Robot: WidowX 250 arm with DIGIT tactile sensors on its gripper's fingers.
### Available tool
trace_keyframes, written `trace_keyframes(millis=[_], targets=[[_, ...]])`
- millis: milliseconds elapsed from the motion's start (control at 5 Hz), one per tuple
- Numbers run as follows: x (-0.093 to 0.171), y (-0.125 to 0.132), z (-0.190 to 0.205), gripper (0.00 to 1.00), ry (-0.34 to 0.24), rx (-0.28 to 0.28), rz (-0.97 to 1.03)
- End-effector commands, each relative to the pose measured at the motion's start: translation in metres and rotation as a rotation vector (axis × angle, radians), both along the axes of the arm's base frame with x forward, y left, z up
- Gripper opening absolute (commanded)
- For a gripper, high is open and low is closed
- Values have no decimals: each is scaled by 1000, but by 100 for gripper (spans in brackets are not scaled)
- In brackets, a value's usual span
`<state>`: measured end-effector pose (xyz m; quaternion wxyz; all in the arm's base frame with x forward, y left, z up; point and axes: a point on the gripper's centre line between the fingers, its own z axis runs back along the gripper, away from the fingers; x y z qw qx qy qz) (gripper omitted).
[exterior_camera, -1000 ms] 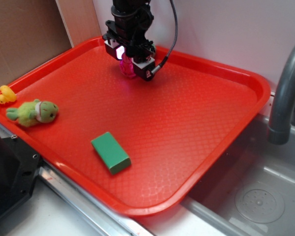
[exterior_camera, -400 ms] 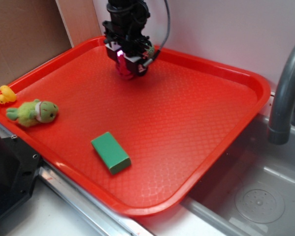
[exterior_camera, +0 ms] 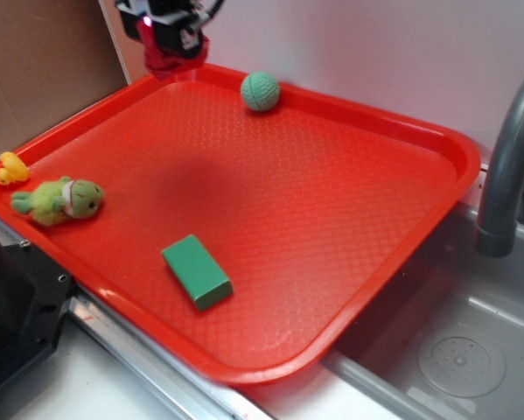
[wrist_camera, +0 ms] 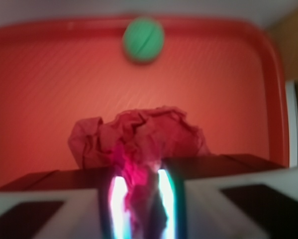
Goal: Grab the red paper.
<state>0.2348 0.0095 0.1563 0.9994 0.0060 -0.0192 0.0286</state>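
Red tray (exterior_camera: 401, 175) held, L to R: yellow duck (exterior_camera: 10, 168) on its left rim, green frog plush (exterior_camera: 60, 199), green block (exterior_camera: 197, 271), green knitted ball (exterior_camera: 260, 91) by far rim. Gripper (exterior_camera: 168, 54) hung above far-left corner — jaws clamped on red paper (wrist_camera: 139, 139), wad bulging beyond them.

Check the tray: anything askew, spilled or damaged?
Nothing stands out. The tool is shut on the crumpled red paper, lifted over the red tray's back left corner. The green knitted ball, green block, plush frog and yellow duck lie intact on it.
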Motion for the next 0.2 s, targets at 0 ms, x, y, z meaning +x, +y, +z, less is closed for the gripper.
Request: trace_keyframes(millis=[0], targets=[[-18,-18,58,0,36,-10,33]])
